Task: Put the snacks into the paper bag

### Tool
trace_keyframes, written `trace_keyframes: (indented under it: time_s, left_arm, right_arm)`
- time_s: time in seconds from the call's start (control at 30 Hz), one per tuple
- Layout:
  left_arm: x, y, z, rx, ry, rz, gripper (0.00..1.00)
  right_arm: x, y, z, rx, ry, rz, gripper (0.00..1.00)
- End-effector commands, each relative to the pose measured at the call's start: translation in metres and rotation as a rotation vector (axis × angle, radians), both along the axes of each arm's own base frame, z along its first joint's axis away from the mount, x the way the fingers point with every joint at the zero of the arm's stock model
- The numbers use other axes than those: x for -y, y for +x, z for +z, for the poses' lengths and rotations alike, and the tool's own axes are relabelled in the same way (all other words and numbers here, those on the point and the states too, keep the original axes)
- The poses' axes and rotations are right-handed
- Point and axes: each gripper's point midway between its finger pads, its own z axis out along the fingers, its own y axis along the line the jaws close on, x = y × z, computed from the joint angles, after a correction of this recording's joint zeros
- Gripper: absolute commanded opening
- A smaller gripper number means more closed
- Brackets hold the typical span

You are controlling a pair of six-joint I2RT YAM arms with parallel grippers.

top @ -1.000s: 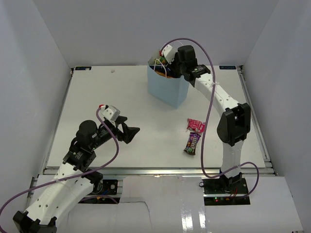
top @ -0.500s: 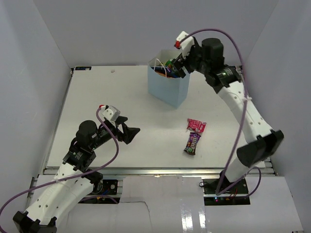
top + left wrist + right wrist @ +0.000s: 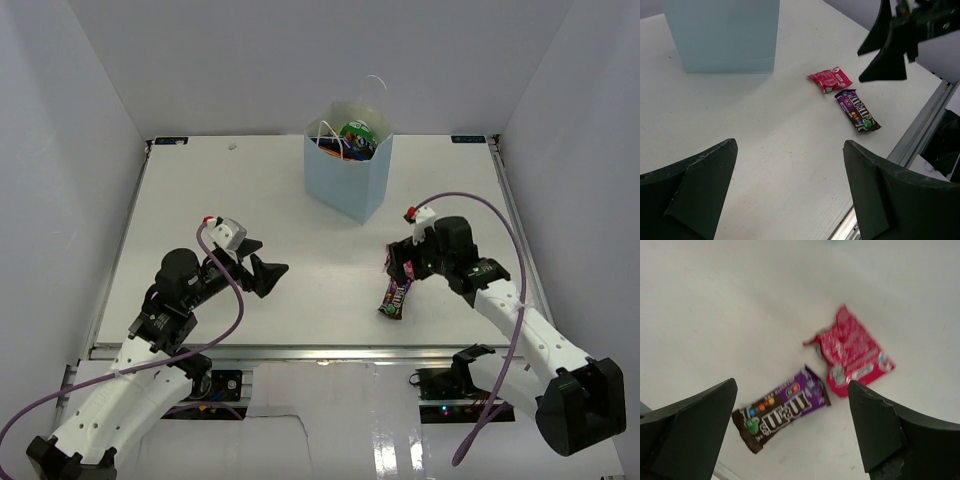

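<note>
I see the left pincer (image 3: 264, 262) with its jaws wide apart and holding nothing, well above the table (image 3: 200, 200). The paper bag (image 3: 345, 185) stands upright ahead of it and to its left; the two loose packets lie ahead and to its right. The bag's visible faces carry no print. A green packet (image 3: 357, 133) shows at its mouth, and its label is too small for me to read. The right pincer (image 3: 791, 390) also stands with jaws wide apart and empty, directly above the candy pack (image 3: 782, 412). That pack lies flat between the jaws, nearer the left finger. It reads "m&m's" in white letters on a brown and purple wrapper. The pink packet (image 3: 855, 355) lies just beyond it, toward the right finger. Its writing is too blurred to read. Hazards, in my judgement:

- The two packets appear to meet at one corner, so a closing stroke may trap both or push one aside.
- Both lie flat on the table, so the fingers may skid over the glossy film and close on nothing.
- The bag stands well beyond the right pincer and looks light and already full near the top. A packet released low or off-centre may tip it or lodge on the rim.
</note>
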Motion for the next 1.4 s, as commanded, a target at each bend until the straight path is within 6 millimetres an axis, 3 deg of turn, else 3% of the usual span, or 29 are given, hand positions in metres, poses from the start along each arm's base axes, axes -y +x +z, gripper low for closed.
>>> trace_keyframes:
  time_s: [0.0, 0.23, 0.37, 0.4, 0.83, 1.1, 1.2, 1.23, 1.37]
  left_arm:
    - [-0.001, 0.0, 0.001, 0.012, -0.003, 0.002, 0.98]
    - [-0.002, 0.001, 0.0, 0.011, 0.001, 0.011, 0.98]
    - [-0.002, 0.001, 0.0, 0.011, 0.002, 0.008, 0.98]
    - [-0.002, 0.001, 0.0, 0.012, 0.001, 0.008, 0.98]
    - [-0.002, 0.002, -0.001, 0.01, 0.006, 0.01, 0.98]
    - [-0.003, 0.003, -0.002, 0.005, 0.007, 0.015, 0.98]
    - [-0.003, 0.003, -0.003, 0.005, 0.008, 0.015, 0.98]
    - [-0.003, 0.003, -0.002, 0.005, 0.008, 0.015, 0.98]
    - [-0.003, 0.004, -0.003, 0.005, 0.01, 0.013, 0.98]
  right_arm:
    - [0.026, 0.01, -0.016, -0.012, 0.085, -0.301, 0.97]
    - [0.02, 0.002, -0.074, -0.272, 0.176, -0.356, 0.95]
    - [0.014, 0.003, -0.093, -0.426, 0.225, -0.36, 1.0]
    - [0.013, 0.001, -0.102, -0.465, 0.217, -0.36, 0.95]
    - [0.009, -0.015, -0.114, -0.532, 0.226, -0.333, 0.76]
    - [0.01, -0.017, -0.143, -0.64, 0.17, -0.346, 0.66]
    - [0.007, -0.017, -0.147, -0.658, 0.169, -0.325, 0.58]
    - [0.005, -0.018, -0.147, -0.66, 0.172, -0.304, 0.51]
    - [-0.003, -0.016, -0.128, -0.601, 0.206, -0.222, 0.33]
